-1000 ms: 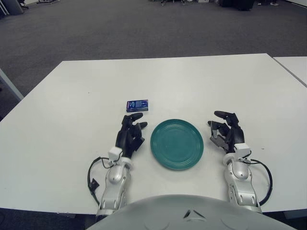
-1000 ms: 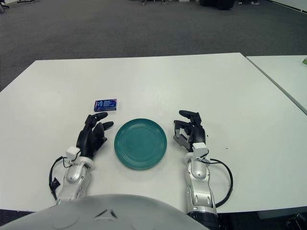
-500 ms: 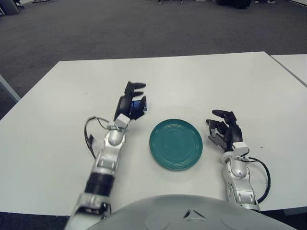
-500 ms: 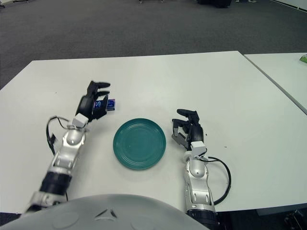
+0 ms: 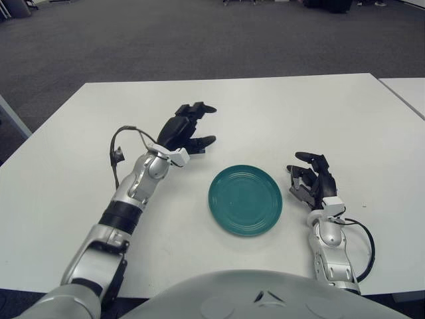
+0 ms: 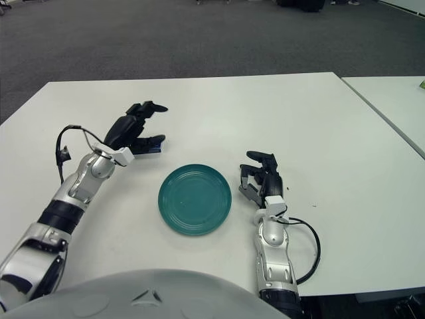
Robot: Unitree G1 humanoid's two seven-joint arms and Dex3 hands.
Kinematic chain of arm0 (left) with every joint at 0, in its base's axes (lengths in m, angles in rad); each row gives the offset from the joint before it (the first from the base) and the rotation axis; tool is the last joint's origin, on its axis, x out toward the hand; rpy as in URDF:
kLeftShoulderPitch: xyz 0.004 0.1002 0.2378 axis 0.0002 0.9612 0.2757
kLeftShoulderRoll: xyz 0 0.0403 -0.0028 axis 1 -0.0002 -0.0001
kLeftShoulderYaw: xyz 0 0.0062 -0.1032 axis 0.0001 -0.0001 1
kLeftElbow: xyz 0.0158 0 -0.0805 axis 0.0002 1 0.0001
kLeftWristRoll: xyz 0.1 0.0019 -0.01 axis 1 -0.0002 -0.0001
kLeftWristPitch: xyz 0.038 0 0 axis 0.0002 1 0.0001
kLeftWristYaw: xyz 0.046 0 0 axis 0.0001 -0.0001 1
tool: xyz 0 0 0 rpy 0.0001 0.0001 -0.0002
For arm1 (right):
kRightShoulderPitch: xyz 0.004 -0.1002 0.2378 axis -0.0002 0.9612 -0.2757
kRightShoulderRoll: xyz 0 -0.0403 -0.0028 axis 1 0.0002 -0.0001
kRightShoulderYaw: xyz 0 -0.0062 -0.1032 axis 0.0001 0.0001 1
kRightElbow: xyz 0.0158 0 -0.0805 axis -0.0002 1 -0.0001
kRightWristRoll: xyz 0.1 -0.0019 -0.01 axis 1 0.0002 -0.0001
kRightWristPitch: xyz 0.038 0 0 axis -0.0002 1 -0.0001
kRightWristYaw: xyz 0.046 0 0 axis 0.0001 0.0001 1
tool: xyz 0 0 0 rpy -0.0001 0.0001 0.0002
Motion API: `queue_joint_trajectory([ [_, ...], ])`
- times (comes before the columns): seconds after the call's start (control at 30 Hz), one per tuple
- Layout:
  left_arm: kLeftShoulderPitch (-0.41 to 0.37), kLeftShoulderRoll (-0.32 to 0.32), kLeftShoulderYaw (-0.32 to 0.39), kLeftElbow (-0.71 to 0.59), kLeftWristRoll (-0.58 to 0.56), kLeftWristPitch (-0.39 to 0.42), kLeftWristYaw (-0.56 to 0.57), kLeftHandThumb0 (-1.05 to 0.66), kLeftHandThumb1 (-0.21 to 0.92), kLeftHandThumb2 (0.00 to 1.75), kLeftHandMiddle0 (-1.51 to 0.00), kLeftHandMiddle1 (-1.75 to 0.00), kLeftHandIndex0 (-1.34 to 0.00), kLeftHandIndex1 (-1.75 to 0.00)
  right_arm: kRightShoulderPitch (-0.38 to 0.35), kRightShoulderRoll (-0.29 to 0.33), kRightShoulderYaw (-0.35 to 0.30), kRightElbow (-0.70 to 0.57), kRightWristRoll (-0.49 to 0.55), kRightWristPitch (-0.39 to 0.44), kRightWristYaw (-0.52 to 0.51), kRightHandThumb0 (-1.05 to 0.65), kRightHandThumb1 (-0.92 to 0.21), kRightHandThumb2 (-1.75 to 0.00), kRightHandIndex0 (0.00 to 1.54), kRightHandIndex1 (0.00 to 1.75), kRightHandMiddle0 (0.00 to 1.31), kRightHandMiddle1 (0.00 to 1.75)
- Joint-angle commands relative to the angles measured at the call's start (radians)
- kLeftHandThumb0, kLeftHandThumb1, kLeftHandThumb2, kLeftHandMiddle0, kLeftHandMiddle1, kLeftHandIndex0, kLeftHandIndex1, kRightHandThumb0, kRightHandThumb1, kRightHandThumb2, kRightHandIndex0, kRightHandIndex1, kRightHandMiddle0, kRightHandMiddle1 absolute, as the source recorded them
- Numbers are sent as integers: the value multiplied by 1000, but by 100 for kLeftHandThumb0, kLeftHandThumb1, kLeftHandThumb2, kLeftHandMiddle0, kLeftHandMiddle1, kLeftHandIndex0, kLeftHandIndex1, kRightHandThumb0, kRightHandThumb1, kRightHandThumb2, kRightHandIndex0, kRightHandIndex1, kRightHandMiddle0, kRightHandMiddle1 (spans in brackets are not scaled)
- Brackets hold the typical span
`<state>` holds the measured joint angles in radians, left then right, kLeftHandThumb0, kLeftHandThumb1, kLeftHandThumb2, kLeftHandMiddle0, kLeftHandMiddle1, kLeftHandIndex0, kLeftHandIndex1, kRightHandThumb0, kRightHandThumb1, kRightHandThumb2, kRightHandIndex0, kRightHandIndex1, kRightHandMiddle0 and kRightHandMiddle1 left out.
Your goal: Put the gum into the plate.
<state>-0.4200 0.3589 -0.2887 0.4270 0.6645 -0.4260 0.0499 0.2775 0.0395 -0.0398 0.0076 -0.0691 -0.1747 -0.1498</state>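
Note:
The blue gum pack (image 6: 153, 149) lies on the white table (image 5: 279, 113), left of and just behind the teal plate (image 5: 245, 199). Only a sliver of the pack shows, because my left hand (image 5: 202, 126) hovers right over it. That hand's fingers are spread, the upper ones pointing right and the thumb low beside the pack. I cannot see them closed on it. My right hand (image 5: 311, 179) shows to the right of the plate, fingers loosely relaxed and holding nothing.
A black cable (image 5: 119, 149) loops off the left forearm. A second white table (image 5: 408, 90) stands at the far right edge. Grey carpet lies beyond the table's far edge.
My left arm has stretched forward and to the right. Its hand has turned from standing beside the gum to reaching over it with fingers spread. The right hand has not moved.

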Motion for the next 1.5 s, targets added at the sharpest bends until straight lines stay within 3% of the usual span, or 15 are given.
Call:
queue_joint_trajectory([
  [0.0,-105,25,-44,112,48,-19,7,-100,92,40,-4,-55,0,-99,36,11,5,57,-3,47,-2,-40,-71,-85,50,85,23,123],
  [0.07,-136,26,-64,165,62,-30,18,-101,92,40,-4,-54,0,-99,39,11,6,57,-4,45,-2,-40,-71,-86,50,85,23,123],
  [0.23,-266,-11,-147,452,113,-41,49,-104,92,35,-5,-43,0,-101,48,5,3,59,-3,36,0,-41,-72,-86,49,85,23,122],
  [0.47,-348,-15,-219,572,138,-55,-2,-105,92,34,-8,-29,0,-104,63,5,2,56,-4,28,-2,-42,-73,-85,48,84,22,122],
  [0.53,-369,-20,-239,605,145,-50,-19,-105,92,34,-9,-23,0,-113,67,5,2,54,-5,26,-3,-42,-73,-84,48,83,22,121],
  [0.8,-407,-34,-292,716,159,-26,-29,-105,92,33,-11,-14,-2,-124,78,5,-1,53,-4,21,-6,-42,-73,-83,48,82,22,121],
  [1.07,-440,-47,-337,825,178,26,-17,-105,92,25,-12,-10,-1,-119,90,6,-7,54,3,13,-5,-42,-74,-83,49,82,22,121],
  [1.47,-439,-30,-355,862,170,42,-7,-105,92,21,-14,-7,0,-110,94,6,-17,57,8,11,-4,-42,-74,-83,49,81,22,121],
])
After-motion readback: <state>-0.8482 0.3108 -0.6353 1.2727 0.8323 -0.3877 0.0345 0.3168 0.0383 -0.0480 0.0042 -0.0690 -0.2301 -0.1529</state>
